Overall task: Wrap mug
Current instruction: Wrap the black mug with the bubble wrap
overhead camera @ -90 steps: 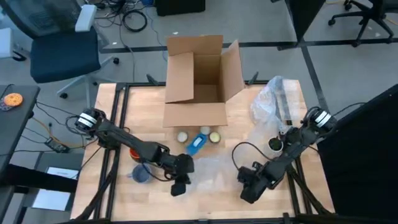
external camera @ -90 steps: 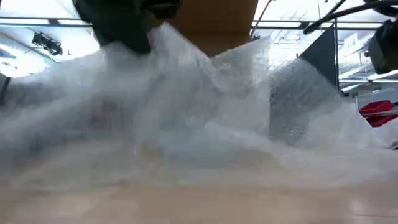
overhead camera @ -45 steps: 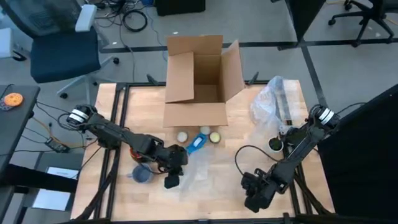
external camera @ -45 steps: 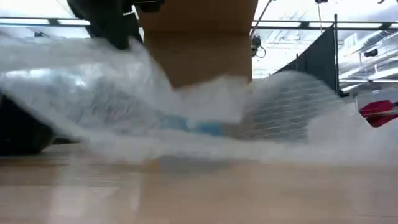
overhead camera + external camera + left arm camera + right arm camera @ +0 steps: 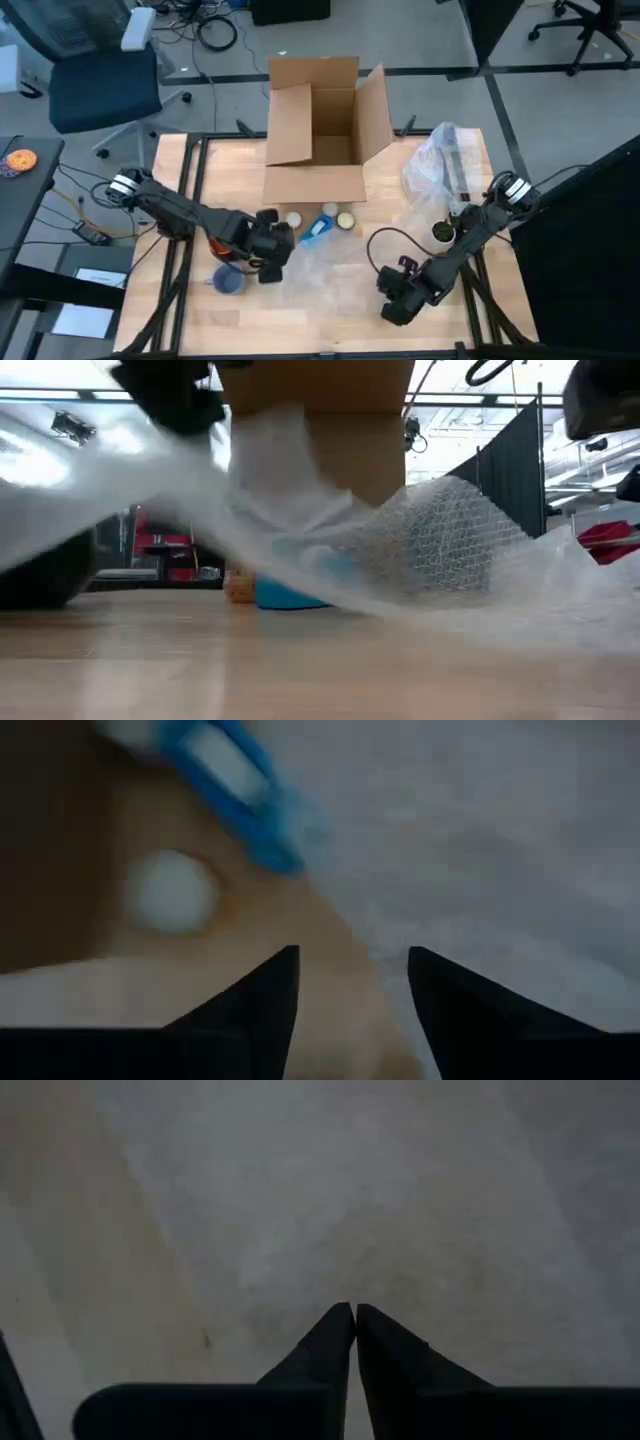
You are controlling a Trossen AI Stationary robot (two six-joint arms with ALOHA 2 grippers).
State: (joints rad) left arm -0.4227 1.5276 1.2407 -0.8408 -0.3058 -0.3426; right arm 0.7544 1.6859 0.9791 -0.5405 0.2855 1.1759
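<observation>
Light wooden table (image 5: pixel 190 325) on a black frame, grey floor beyond.

Nearest the front edge, on the right half: right gripper (image 5: pixel 354 1310), fingertips pressed together, low over the bubble wrap (image 5: pixel 340 262). Cannot tell whether any of the sheet is caught between them.

A little further back, on the left half: mug (image 5: pixel 228 281), blue-grey, standing on bare wood clear of the sheet. Round outline from above, so long axis vertical and mouth facing up. Small handle nub toward the table's left edge.

Just beside the mug, toward centre: left gripper (image 5: pixel 348 955), fingers parted to a moderate gap, with only wood and the sheet's edge visible between them. In the low view, wrap drawn up in a slope toward this gripper and draped down across the middle of the table.

Behind the wrap: blue packet with white label (image 5: pixel 318 231), lying at a slant, flanked by two pale balls (image 5: pixel 293 219).

Further back at centre: open cardboard box (image 5: pixel 315 140), flaps up.

Right rear: crumpled clear plastic bag (image 5: pixel 440 165), with a small dark cup (image 5: pixel 440 233) in front of it.

Off the table, far left: office chair (image 5: pixel 95 75).
</observation>
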